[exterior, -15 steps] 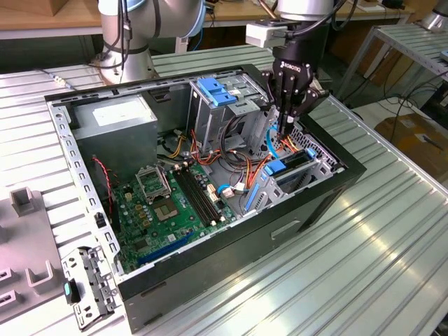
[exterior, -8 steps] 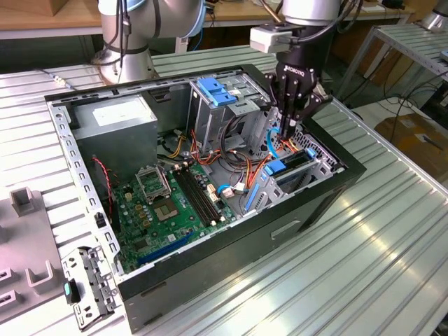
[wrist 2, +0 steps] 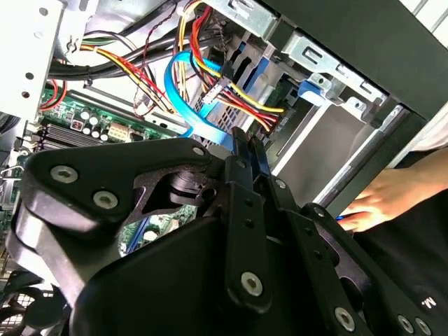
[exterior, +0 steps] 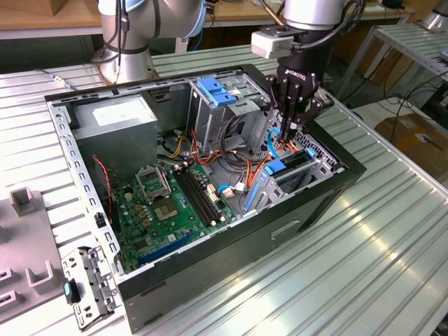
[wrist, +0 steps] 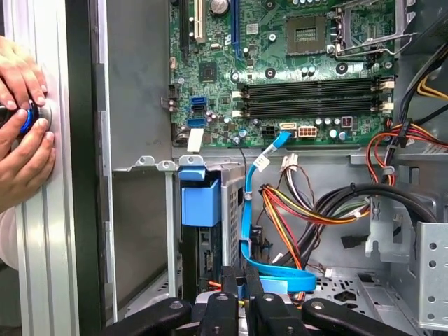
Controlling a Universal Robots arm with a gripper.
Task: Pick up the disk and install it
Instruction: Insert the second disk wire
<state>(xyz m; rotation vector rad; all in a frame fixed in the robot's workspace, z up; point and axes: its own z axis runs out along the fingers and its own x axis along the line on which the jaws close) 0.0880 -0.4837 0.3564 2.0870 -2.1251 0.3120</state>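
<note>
The disk (exterior: pixel 295 161) sits low inside the open computer case (exterior: pixel 294 231), in the drive bay at the exterior view's right, with its blue carrier rail (exterior: pixel 276 168) at the end. The first wrist view shows that blue carrier (wrist: pixel 201 201) seated on the bay. My gripper (exterior: pixel 289 130) reaches down into the case just behind the disk. Its fingers stand close together in both wrist views, pinched on the end of a blue data cable (wrist: pixel 246 210) that runs from the motherboard; the gripper (wrist: pixel 241 281) (wrist 2: pixel 250 145) has blue showing between its tips.
A grey power supply (exterior: pixel 115 119) and a tall drive cage with a blue handle (exterior: pixel 213 91) stand at the case's back. Red, orange and yellow wires (wrist: pixel 294 210) crowd the space beside the gripper. A person's hands (wrist: pixel 21 119) rest on the table rail outside the case.
</note>
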